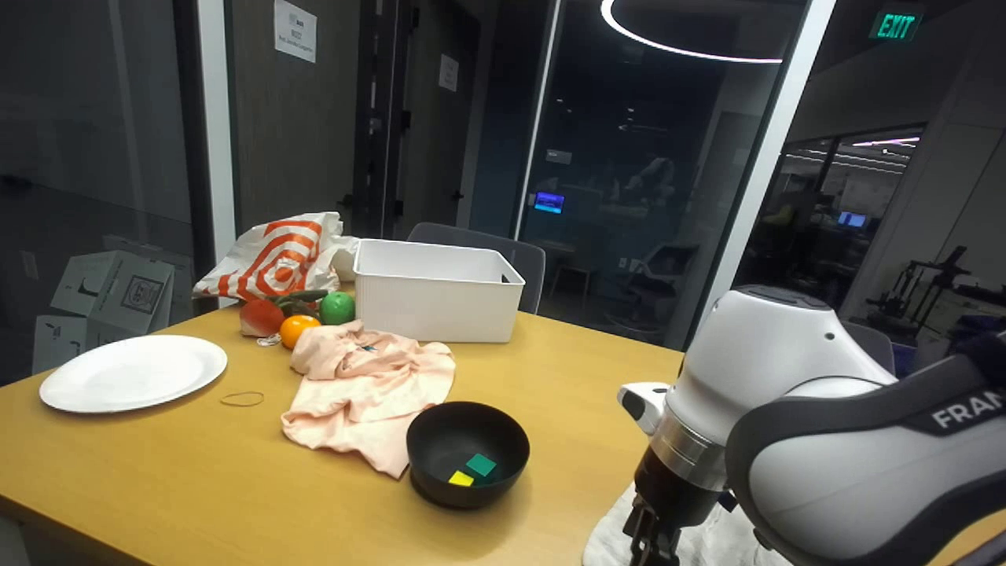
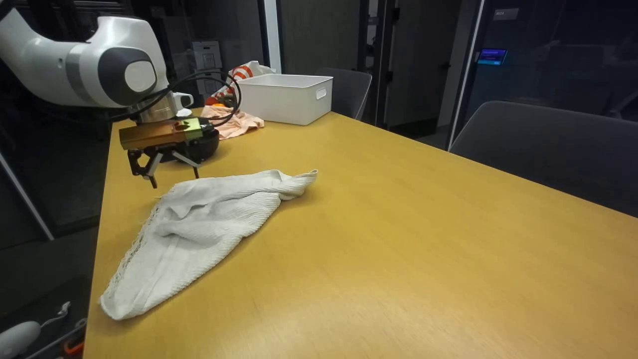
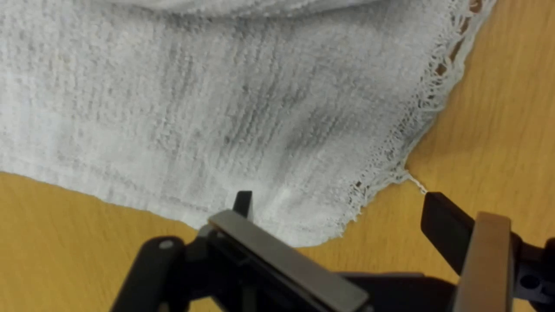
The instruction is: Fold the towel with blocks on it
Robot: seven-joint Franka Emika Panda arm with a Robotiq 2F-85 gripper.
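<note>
2 fingers (image 3: 445, 227) of the gripper (image 3: 339, 206) stand apart, empty, near a corner of the fringed white towel (image 3: 260, 108); folding seems at pre-grasp; next, lower and pinch.

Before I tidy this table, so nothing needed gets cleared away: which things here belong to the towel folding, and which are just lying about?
For the job:
white towel
gripper, open
perhaps green block and yellow block, though neither is on the towel

Lying about:
black bowl holding both blocks
pink cloth
white plate
white bin
plastic bag
round orange item
round green item
</note>
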